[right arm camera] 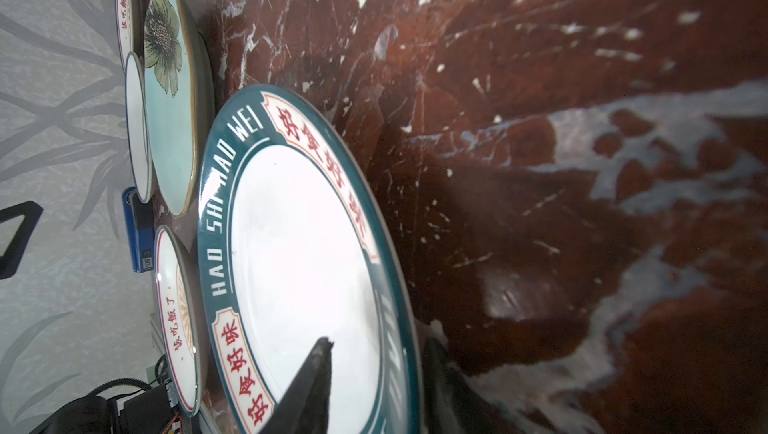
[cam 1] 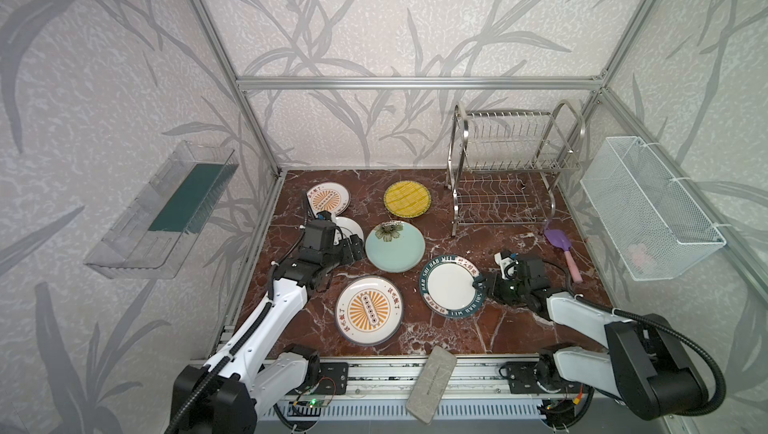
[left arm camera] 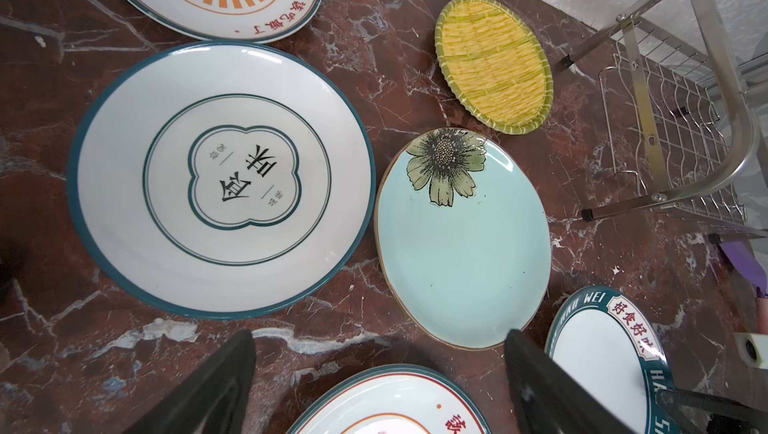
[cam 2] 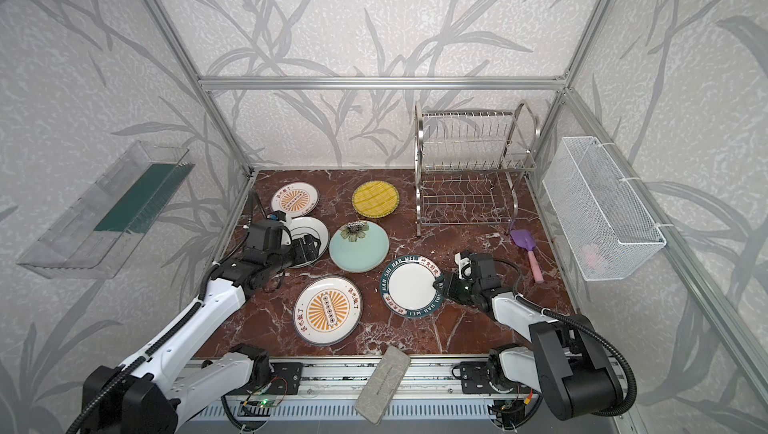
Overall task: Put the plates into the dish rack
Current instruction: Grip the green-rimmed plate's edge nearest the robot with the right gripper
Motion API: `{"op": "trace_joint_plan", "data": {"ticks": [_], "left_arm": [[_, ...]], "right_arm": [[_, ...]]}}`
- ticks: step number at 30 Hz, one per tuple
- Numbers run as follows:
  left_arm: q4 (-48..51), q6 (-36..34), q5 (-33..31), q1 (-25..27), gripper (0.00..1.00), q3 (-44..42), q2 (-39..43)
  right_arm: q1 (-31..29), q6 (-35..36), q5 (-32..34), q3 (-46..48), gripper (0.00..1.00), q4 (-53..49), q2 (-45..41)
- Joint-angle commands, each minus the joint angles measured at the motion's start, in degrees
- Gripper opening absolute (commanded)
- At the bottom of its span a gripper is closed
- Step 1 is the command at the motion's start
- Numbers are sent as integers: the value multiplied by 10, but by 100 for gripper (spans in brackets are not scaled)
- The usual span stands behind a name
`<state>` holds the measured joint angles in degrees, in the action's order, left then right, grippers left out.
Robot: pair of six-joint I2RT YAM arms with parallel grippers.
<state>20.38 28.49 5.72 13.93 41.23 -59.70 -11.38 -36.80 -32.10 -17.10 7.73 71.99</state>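
Six plates lie flat on the red marble table. Both top views show the far sunburst plate, the yellow plate, the mint flower plate and the near sunburst plate. My left gripper hangs open and empty, partly covering the black-ringed plate. My right gripper straddles the right rim of the teal-rimmed plate. One finger is over its white face, the other outside the rim, with a gap still showing. The dish rack stands empty at the back right.
A purple spatula with a pink handle lies right of the rack's front leg. A white mesh basket hangs on the right wall and a clear plastic tray on the left. A grey block rests on the front rail.
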Motion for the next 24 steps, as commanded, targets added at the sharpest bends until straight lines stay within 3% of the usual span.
{"op": "trace_joint_plan", "data": {"ticks": [1, 5, 14, 24], "left_arm": [[12, -5, 0, 4, 91, 15, -5], [13, -3, 2, 5, 91, 17, -13], [31, 16, -59, 6, 92, 22, -4], [-14, 10, 2, 6, 97, 4, -26]], "right_arm": [[-1, -16, -12, 1, 35, 19, 18], [-1, -18, -14, 0, 31, 23, 23], [-1, -23, -17, -1, 22, 29, 22], [-1, -20, -17, -4, 16, 32, 21]]}}
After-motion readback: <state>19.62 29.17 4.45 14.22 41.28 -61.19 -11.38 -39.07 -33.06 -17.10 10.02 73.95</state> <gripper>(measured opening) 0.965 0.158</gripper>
